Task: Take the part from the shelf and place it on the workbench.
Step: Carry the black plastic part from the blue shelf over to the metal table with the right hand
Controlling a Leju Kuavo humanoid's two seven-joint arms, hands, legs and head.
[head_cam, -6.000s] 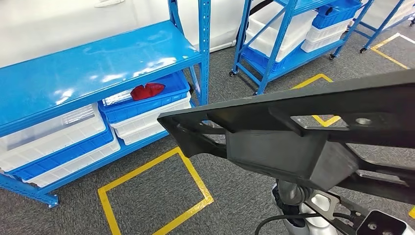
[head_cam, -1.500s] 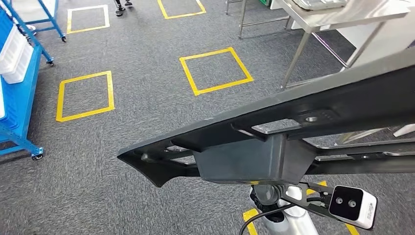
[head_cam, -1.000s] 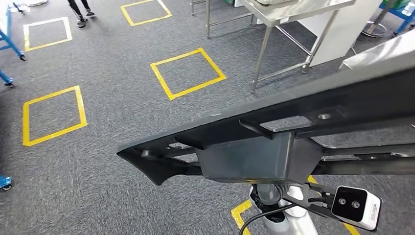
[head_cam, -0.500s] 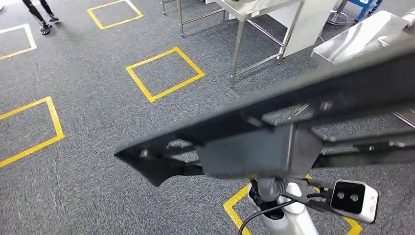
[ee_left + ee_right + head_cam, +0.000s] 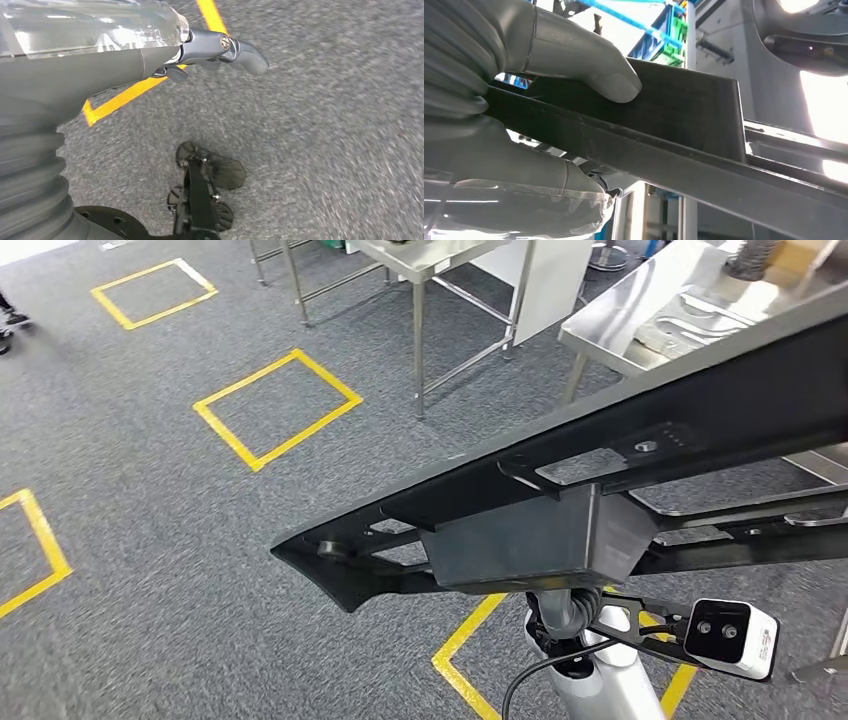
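A long black plastic part with ribbed cut-outs and a boxy middle section [image 5: 560, 530] crosses the head view from about 8 o'clock up to 2 o'clock, raised in the air above the grey carpeted floor [image 5: 150, 540]. Its pointed end sits at about 8 o'clock from the picture's centre, and its far end runs out at 3 o'clock.

In the right wrist view the right robot hand [image 5: 499, 100] grips this part [image 5: 684, 135]: the thick grey thumb [image 5: 589, 65] presses flat on one face of the dark panel while the rest of the hand wraps the opposite edge, so the hand is closed firmly around it.

In the left wrist view the left robot hand [image 5: 150, 55] hangs over the carpet with nothing in it; one dark finger [image 5: 235, 47] juts straight out, but how the others lie cannot be told.

A stainless-steel bench with a shiny top [image 5: 650, 310] stands at about 1 o'clock in the head view, with some metal pieces lying on it, too indistinct to name. A second steel-legged table [image 5: 420, 260] stands at 12 o'clock. Yellow tape squares [image 5: 277, 407] mark the floor at 10 o'clock, and another yellow outline [image 5: 470, 640] lies at 6 o'clock beneath the part. A small white camera box [image 5: 730, 637] sits at 4 o'clock on the robot's arm.
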